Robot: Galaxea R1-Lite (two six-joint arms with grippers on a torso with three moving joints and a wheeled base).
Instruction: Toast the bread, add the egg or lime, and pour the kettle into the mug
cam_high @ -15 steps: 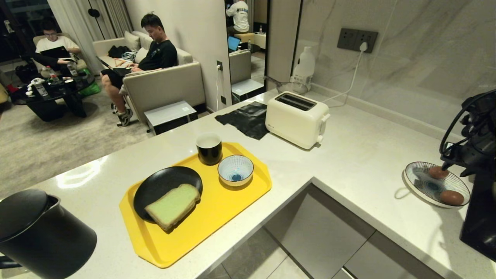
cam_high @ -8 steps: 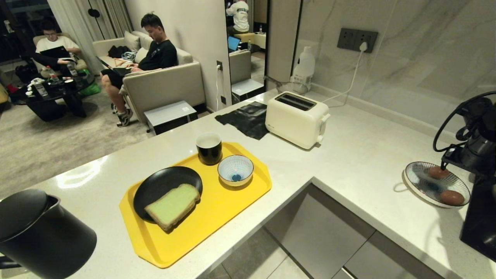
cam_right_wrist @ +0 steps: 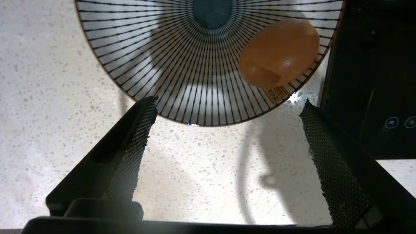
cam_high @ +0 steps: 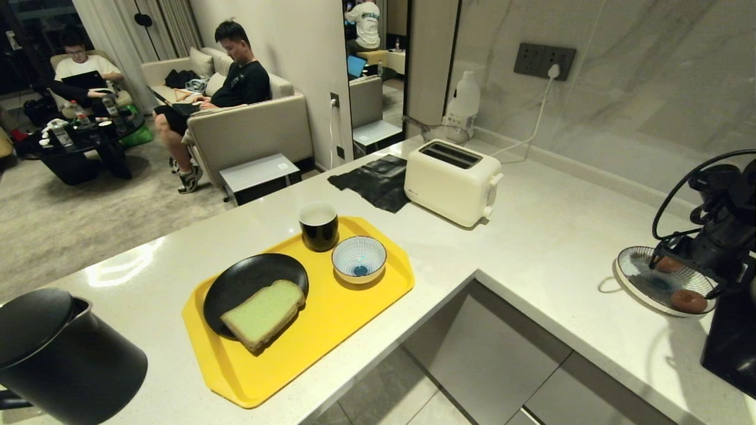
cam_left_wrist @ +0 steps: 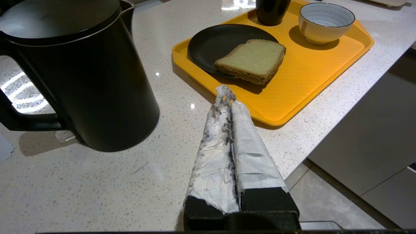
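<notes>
Two brown eggs lie on a striped plate (cam_high: 641, 277) at the counter's right: one egg (cam_high: 688, 301) near, one (cam_high: 667, 264) far, partly behind my right arm (cam_high: 723, 236). My right gripper (cam_right_wrist: 229, 103) hangs open over the plate's rim (cam_right_wrist: 182, 65), with an egg (cam_right_wrist: 279, 57) just ahead of its fingertips and nothing between them. The bread (cam_high: 263, 313) rests on a black plate (cam_high: 248, 274) on the yellow tray (cam_high: 354, 307), beside the mug (cam_high: 319, 226). The kettle (cam_high: 59, 354) stands at the near left. My left gripper (cam_left_wrist: 226, 94), wrapped in white tape, is shut between the kettle (cam_left_wrist: 78, 74) and the tray.
A cream toaster (cam_high: 452, 182) stands at the back, plugged into the wall, with a black cloth (cam_high: 378, 180) beside it. A striped bowl (cam_high: 359, 258) sits on the tray. A black cooktop (cam_high: 729, 336) borders the egg plate. People sit on sofas beyond the counter.
My right gripper has opened wide, and its wrist has turned and sunk closer to the striped plate. The left arm and the tray's things have not moved.
</notes>
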